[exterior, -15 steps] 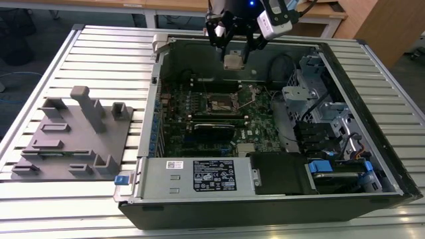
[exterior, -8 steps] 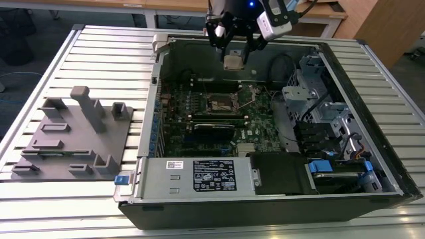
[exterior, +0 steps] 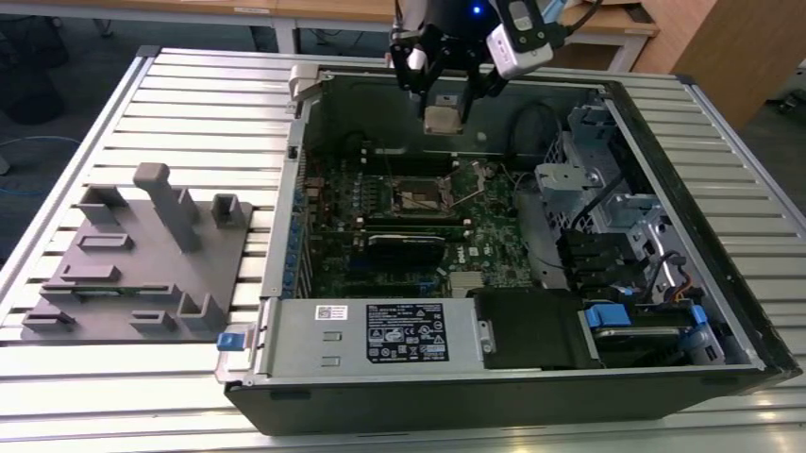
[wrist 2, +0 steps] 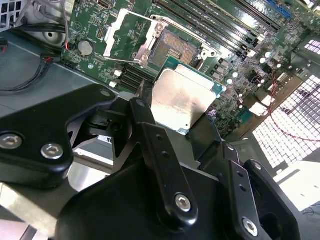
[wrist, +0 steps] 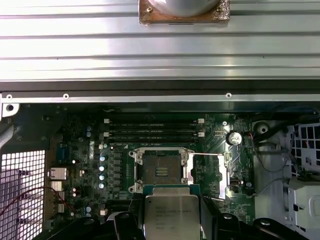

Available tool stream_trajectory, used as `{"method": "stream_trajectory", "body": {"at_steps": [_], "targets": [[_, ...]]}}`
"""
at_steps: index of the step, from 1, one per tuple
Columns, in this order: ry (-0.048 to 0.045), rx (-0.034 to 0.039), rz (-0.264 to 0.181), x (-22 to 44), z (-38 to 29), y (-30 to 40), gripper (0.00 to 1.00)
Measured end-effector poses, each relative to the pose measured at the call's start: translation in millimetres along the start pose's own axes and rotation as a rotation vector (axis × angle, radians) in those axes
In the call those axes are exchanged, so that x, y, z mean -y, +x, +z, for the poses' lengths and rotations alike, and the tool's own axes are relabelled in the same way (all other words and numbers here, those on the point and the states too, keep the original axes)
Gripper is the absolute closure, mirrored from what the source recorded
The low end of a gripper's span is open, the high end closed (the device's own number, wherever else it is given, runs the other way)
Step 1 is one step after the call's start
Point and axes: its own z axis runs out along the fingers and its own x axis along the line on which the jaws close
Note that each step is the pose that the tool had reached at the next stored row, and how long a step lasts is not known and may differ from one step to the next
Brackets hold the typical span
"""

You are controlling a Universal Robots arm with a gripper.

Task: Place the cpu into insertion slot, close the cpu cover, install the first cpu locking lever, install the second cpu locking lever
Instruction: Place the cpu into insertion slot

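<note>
1. a universal robots arm's gripper [exterior: 444, 102] hangs over the far wall of an open computer case [exterior: 377, 415], clenched on the cpu [exterior: 441, 120]. the chip is held flat and clear of the board, its pale metal top toward the wrist cameras.
2. the insertion slot [exterior: 426, 193] lies below the cpu, off toward the desk's near edge, mid-motherboard [exterior: 497, 236], with nothing seated in it.
3. in the first wrist view the cpu's [wrist: 171, 212] edges look roughly square with the slot [wrist: 161, 170] just ahead. the chip is square, so it has no long axis.
4. in the second wrist view the cpu cover [wrist 2: 116, 31] appears swung open beside the slot [wrist 2: 174, 47], leaving the recess free from above.
5. memory slots [wrist: 152, 131] flank both sides of the slot, and a drive cage [exterior: 592, 179] stands well apart. room looks ample.
6. the case rests on a slatted metal desk [exterior: 202, 104]. a grey fixture tray [exterior: 139, 255] sits toward the exterior view's left edge.
</note>
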Motion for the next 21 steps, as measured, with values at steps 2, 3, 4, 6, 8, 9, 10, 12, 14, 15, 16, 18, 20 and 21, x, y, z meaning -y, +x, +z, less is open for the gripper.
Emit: {"method": "stream_trajectory", "body": {"at_steps": [2,3,4,6,8,9,10,12,14,15,16,18,20,21], "targets": [[-0.0001,0.0001,0.0,0.1,0.9,0.0,0.46],[0.0,0.0,0.0,0.2,1.4,0.0,0.46],[0.0,0.0,0.0,0.2,2.1,0.0,0.46],[0.0,0.0,0.0,0.3,3.5,-0.1,0.46],[0.0001,0.0,0.0,0.5,5.0,-0.1,0.46],[0.0,0.0,0.0,0.5,5.9,-0.1,0.46],[0.0,0.0,0.0,0.6,6.6,-0.1,0.46],[0.0,0.0,0.0,0.7,8.2,-0.2,0.46],[0.0001,0.0,0.0,0.8,9.4,-0.2,0.46],[0.0002,-0.0001,0.0,0.8,9.6,-0.2,0.46],[0.0003,-0.0001,0.0,0.9,9.8,-0.2,0.46],[-0.0001,0.0001,0.0,1.0,10.8,-0.2,0.46],[0.0,0.0,0.0,1.1,12.4,-0.2,0.46],[0.0001,0.0,0.0,1.2,13.2,-0.3,0.46]]}}
